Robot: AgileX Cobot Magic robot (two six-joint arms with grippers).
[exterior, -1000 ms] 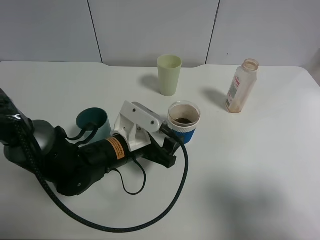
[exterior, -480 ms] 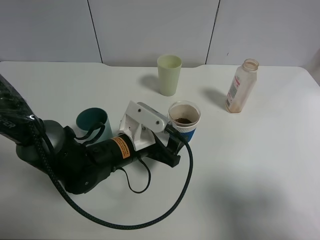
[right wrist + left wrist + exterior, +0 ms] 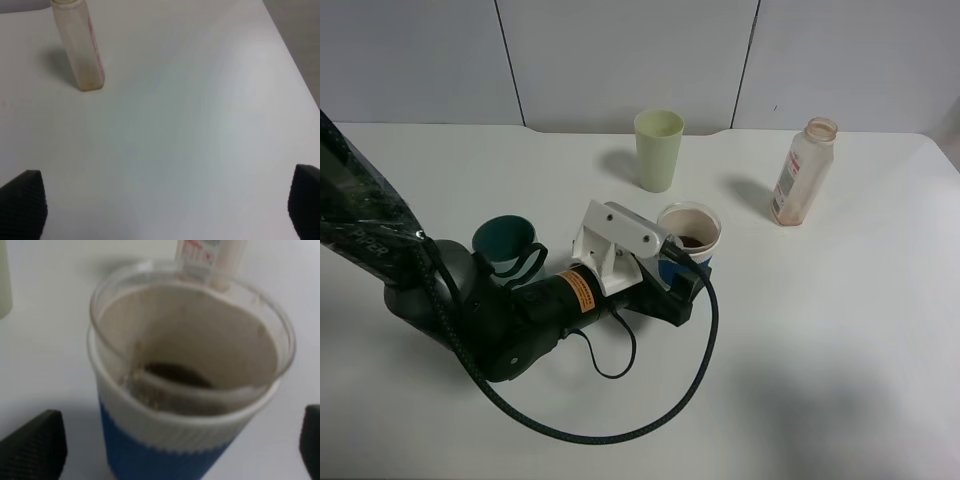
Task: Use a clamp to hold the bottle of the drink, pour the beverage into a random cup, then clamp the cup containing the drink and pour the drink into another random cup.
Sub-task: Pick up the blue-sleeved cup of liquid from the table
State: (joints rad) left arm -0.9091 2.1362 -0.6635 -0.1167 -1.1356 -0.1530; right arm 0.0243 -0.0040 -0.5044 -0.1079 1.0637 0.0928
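The left hand (image 3: pixel 681 284) lies low on the table (image 3: pixel 840 330) with its jaws spread wide, one on each side of the blue-banded cup (image 3: pixel 689 228); in the left wrist view both fingertips (image 3: pixel 31 450) stand apart from the wall, so nothing is grasped yet. This cup stands upright near the middle of the table, with a little brown beverage (image 3: pixel 172 375) at its bottom. I judge it light and soft: paper walls will buckle under a hard squeeze, so the grip should fall on the blue band, below the thick rim, and be gentle. The teal cup (image 3: pixel 503 240) stands beside the arm's dark wrist, and the black cable (image 3: pixel 705 335) loops nearby; both may be knocked when the arm turns. The pale yellow-green cup (image 3: pixel 658 150) and the bottle (image 3: pixel 801 172) stand well apart. The right hand (image 3: pixel 162 202) is spread and empty over bare table
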